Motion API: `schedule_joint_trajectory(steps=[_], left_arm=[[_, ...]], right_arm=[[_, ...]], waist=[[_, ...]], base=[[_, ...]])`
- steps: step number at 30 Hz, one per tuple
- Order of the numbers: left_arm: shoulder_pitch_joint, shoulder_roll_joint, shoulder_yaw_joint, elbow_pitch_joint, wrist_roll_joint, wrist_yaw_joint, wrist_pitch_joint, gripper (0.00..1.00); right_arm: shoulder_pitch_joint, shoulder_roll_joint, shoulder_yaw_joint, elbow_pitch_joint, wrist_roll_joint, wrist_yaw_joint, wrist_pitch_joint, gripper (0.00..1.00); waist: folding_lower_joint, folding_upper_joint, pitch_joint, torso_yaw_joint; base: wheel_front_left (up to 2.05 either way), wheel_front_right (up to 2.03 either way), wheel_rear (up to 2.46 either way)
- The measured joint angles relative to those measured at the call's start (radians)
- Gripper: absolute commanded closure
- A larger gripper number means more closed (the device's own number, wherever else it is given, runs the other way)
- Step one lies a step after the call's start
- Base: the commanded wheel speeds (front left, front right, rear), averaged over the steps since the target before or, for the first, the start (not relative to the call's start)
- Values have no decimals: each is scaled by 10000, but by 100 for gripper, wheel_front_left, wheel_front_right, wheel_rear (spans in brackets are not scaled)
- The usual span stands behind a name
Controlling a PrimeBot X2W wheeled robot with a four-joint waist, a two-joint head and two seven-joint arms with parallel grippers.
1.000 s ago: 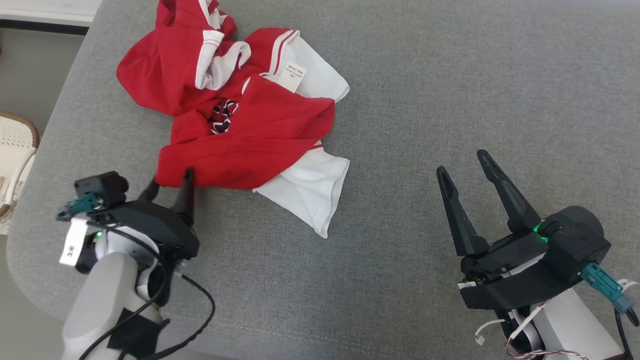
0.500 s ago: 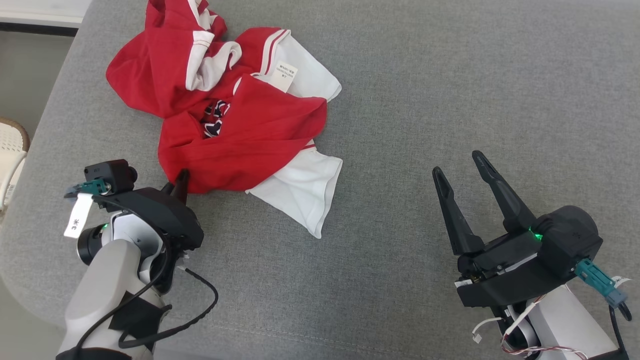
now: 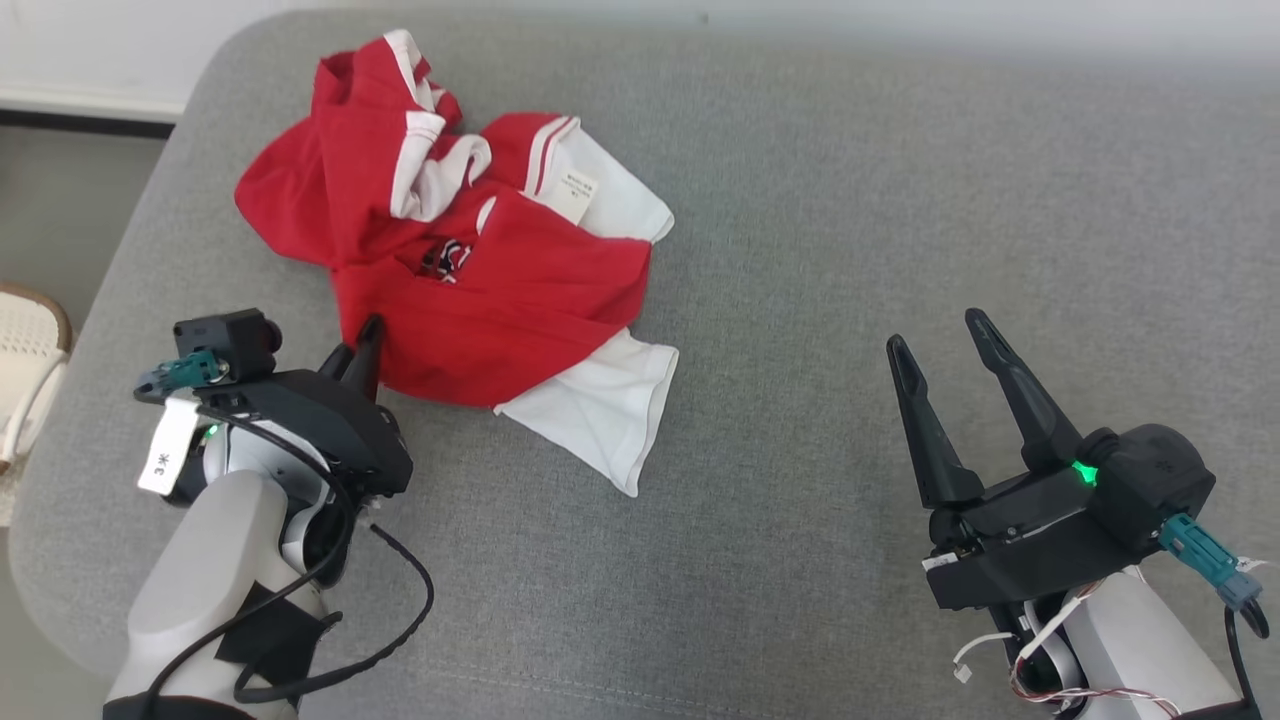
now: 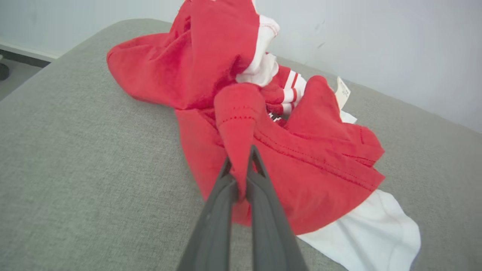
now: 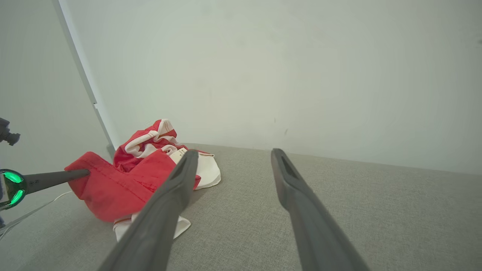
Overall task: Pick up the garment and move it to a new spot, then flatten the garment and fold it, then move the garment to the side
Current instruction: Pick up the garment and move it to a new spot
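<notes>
The garment is a crumpled red and white shirt lying on the grey cushioned surface at the upper left of the head view. My left gripper is shut on a red fold at the garment's near left edge; in the left wrist view the garment has that fold pinched between the two fingers of the left gripper and lifted into a peak. My right gripper stands open at the lower right, well apart from the cloth. The right wrist view shows the garment at the left, beyond the open right gripper.
A pale wall rises behind the surface. The surface's rounded left edge drops to a floor where a white wicker item stands. Bare grey fabric stretches between the garment and my right gripper.
My left gripper has closed on the garment's near left edge and raised that fold slightly. The head camera has tilted, so the whole scene sits lower. The right arm has barely moved.
</notes>
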Motion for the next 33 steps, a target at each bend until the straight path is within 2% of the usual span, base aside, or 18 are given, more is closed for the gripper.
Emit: schedule_joint_trajectory(steps=[12,26,33], left_arm=[[305,144,-1430,-1749,-161,0,-759,100],[-31,75,-2617,-3701,-485,0,-1273,100],[-1143,-347,-3158,-4487,-510,0,-1290,100]], right_arm=[[389,75,-410,98,105,0,0,0],[1055,184,-470,-33,111,2,0,0],[1127,205,-460,-219,109,15,0,0]], waist=[[-1,-1,-990,-402],[-1,-1,-1763,-1754],[-1,-1,-1939,-2537]], base=[[0,0,0],[0,0,0],[0,0,0]])
